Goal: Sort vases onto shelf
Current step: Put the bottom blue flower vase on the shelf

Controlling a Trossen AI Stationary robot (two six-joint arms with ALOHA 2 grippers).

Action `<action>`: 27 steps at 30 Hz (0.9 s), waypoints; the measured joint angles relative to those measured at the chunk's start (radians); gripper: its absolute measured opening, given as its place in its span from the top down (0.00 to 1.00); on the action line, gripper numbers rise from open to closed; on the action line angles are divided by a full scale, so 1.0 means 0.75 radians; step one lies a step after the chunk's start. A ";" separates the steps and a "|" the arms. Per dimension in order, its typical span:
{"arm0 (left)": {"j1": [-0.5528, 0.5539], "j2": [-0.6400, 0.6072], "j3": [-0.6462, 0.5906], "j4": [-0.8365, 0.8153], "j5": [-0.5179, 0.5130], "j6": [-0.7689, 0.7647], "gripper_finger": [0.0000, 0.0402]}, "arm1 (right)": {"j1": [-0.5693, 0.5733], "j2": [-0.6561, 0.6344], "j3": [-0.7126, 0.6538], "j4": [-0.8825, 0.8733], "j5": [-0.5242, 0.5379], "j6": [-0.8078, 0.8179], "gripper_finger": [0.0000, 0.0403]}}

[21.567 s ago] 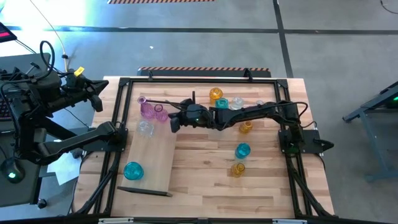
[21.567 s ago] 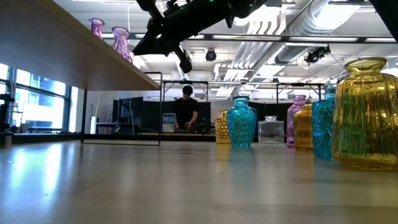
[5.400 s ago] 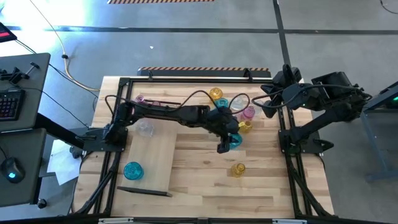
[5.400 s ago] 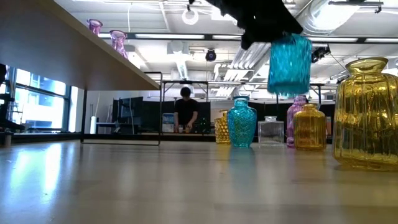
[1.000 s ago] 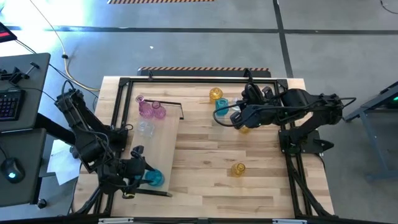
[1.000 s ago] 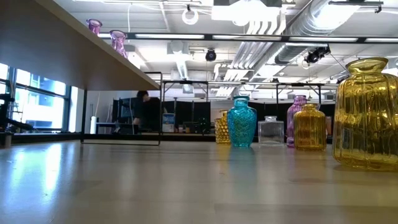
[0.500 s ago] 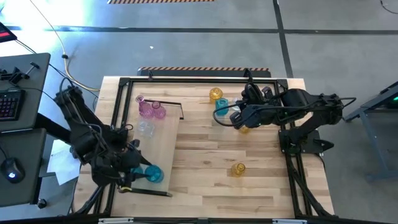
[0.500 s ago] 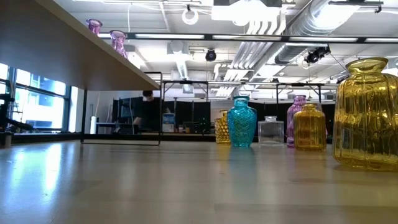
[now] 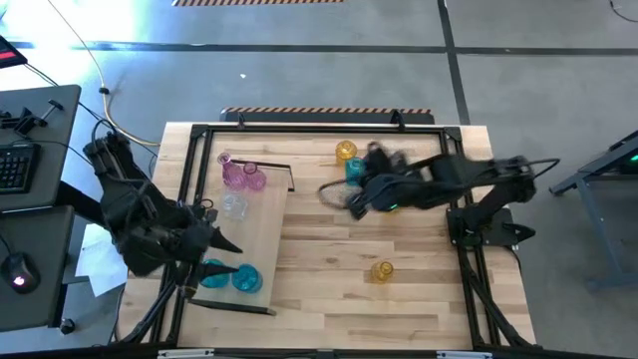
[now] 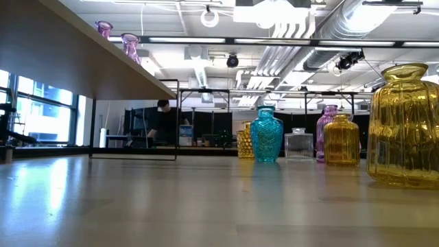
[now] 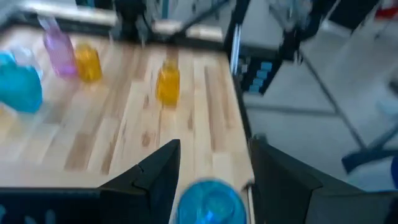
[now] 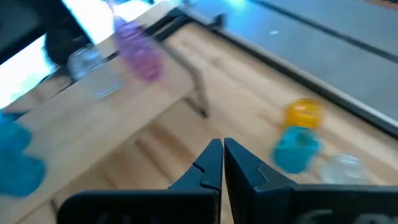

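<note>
Two teal vases (image 9: 230, 276) stand together at the near end of the shelf (image 9: 254, 224), pink ones (image 9: 241, 176) at the far end — apparently grouped by colour. The left gripper (image 9: 231, 258) hovers beside them, fingers spread (holding nothing); the right gripper (image 9: 331, 194), pressed together, hangs over the tabletop (image 9: 339, 299). A person (image 10: 162, 121) stands in the room behind.

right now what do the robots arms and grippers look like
Both arms are black, jointed, with black cables looping alongside. The left gripper has two broad, flat black fingers. The right gripper has tapered black fingers ending in narrow tips. Pale markings are visible on the gripper bodies.
</note>
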 joint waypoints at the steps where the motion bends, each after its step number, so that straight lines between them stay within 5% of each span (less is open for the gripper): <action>1: 0.000 -0.018 0.000 0.026 -0.026 0.016 0.54 | 0.006 0.037 0.000 0.055 -0.029 -0.034 1.00; 12: -0.003 -0.206 0.001 0.108 -0.122 0.156 0.54 | 0.023 0.401 0.000 0.743 -0.417 -0.079 1.00; 27: -0.003 -0.222 0.001 0.157 -0.213 0.332 0.54 | 0.221 0.571 0.000 0.913 -0.278 0.469 1.00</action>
